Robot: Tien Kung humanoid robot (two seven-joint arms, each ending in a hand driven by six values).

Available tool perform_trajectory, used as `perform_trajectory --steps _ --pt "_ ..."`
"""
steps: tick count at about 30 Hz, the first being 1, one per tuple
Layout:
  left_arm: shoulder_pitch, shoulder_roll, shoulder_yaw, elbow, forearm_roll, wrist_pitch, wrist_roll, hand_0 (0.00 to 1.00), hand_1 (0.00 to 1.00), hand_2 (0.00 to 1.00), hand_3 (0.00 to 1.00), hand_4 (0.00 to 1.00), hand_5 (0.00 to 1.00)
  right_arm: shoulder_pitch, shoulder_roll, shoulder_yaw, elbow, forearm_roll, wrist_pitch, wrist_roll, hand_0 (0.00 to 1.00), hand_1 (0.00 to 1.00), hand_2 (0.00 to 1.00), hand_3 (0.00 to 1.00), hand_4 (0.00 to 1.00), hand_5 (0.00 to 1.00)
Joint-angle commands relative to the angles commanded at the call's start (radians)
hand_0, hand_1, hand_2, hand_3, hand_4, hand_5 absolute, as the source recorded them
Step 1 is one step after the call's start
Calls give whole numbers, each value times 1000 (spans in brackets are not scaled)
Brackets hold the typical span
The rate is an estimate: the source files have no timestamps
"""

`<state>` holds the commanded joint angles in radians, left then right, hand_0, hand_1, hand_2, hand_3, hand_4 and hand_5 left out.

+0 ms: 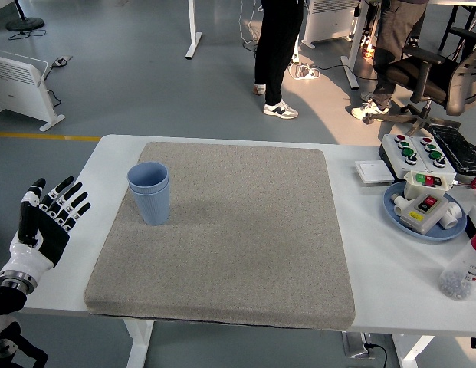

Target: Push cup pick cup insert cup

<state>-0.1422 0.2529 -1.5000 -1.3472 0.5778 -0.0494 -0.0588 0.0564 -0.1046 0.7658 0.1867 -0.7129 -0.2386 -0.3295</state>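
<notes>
From the head camera I look forward and down over a white table (92,165) with a large grey felt mat (238,230) covering most of it. I'll use that mat as my landmark.

On the mat's far-left part, close to its left edge, stands a blue cup (149,192). It is upright, and its doubled rim suggests two cups already nested, one inside the other. Nothing touches it.

My left hand (44,222) is off the mat's left edge, hovering at the table's near-left corner, well apart from the cup. Its fingers are spread and relaxed, palm turned roughly toward the mat, holding nothing. My right hand does not show at all.

Off the mat's right edge sit a blue plate (398,213) carrying a white button box (423,203), a larger control box (410,149) with green and red buttons beyond it, and a clear bottle (464,272) near the table's right end. Beyond the mat's far edge, on the floor, two people (277,54) stand; only legs and shoes show.

Judging from this, the cups look already stacked, so little may remain. If I must handle the stack again, I would bring the left hand in low from the mat's left side, keep the fingers spread until they bracket the cup's lower wall, then close gently. A high or fast contact could tip it, since the felt may grip the base.
</notes>
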Motion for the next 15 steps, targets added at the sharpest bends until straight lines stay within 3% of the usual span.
perform_trajectory --steps 15 --pt "0 0 0 5 3 -4 2 881 887 880 817 637 998 4 -1 -1 0 2 2 2 529 503 554 553 124 829"
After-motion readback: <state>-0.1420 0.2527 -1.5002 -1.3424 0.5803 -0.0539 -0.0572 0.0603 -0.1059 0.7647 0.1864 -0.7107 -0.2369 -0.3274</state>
